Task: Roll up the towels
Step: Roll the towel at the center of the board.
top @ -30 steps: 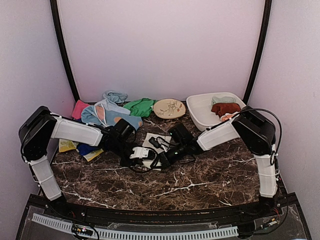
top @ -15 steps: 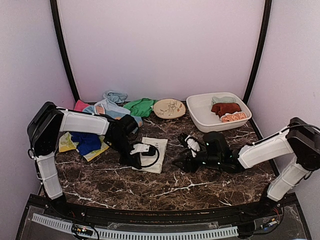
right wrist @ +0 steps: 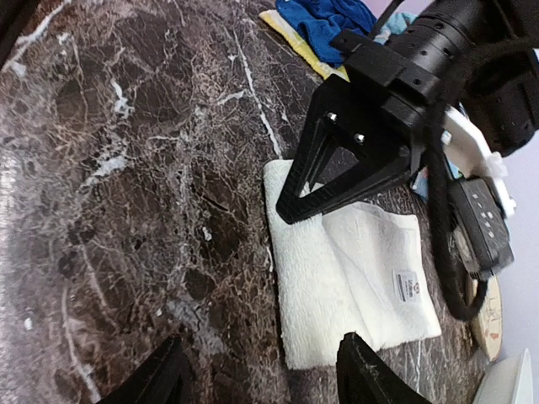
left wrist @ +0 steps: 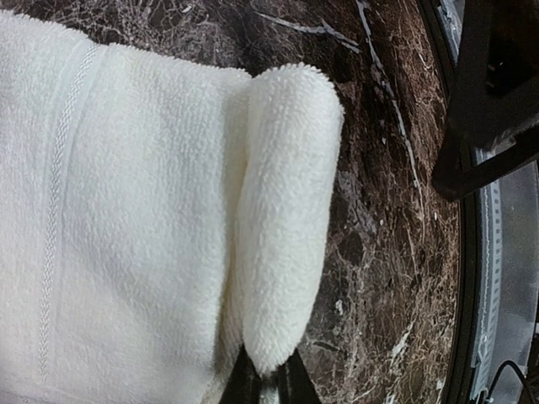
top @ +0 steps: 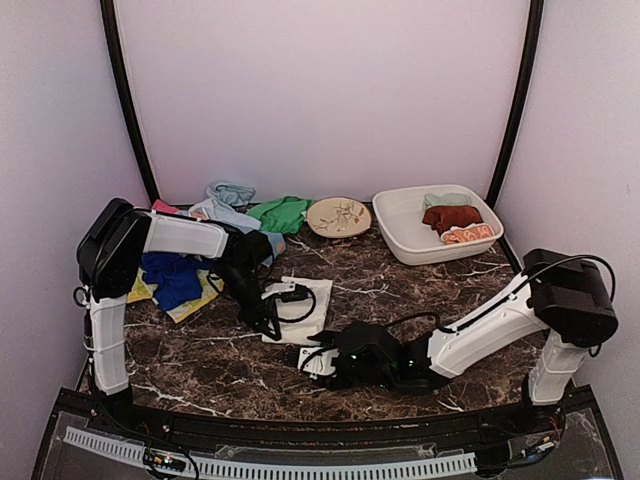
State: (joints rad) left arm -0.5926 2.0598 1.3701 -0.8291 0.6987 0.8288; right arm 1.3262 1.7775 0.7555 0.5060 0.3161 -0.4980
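Our right gripper [right wrist: 265,383] had swung off the white towel [right wrist: 354,278], which lay just ahead of its parted, empty jaws. Our left gripper [left wrist: 269,387] stayed pinched on the towel's folded edge, so rolling had barely begun.

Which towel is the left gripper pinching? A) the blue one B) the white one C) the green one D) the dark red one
B: in the left wrist view the left gripper is shut on the turned-over edge of the white towel.
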